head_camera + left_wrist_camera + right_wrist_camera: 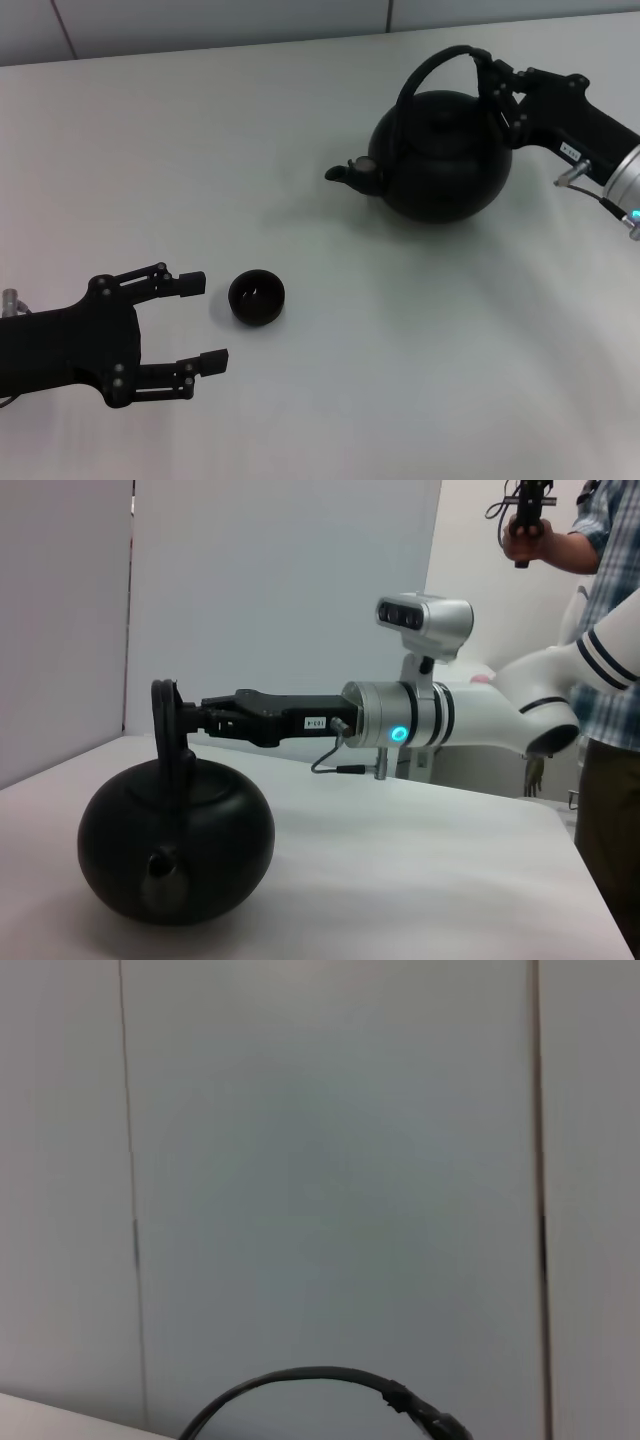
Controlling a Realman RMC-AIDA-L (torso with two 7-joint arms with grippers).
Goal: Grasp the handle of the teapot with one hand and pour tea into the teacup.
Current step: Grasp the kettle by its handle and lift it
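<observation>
The black teapot (pixel 440 160) hangs upright just above the white table at the far right, its spout (pixel 352 174) pointing left. The thin arched handle (pixel 430 65) rises over its top. My right gripper (pixel 500 95) reaches in from the right and meets the handle at its thicker sleeve. The left wrist view shows the teapot (pixel 175 845) slightly off the table with the right gripper (pixel 190 718) level at the handle (pixel 163 730). In the right wrist view only the handle's arc (pixel 300 1375) shows. The small teacup (pixel 257 297) sits near front left. My left gripper (pixel 200 322) stands open just left of it, apart.
The white table (pixel 330 400) spreads wide between teacup and teapot. A pale wall runs behind the table's far edge (pixel 200 45). In the left wrist view a person (pixel 605 660) stands beyond the table's right side, behind my right arm (pixel 470 720).
</observation>
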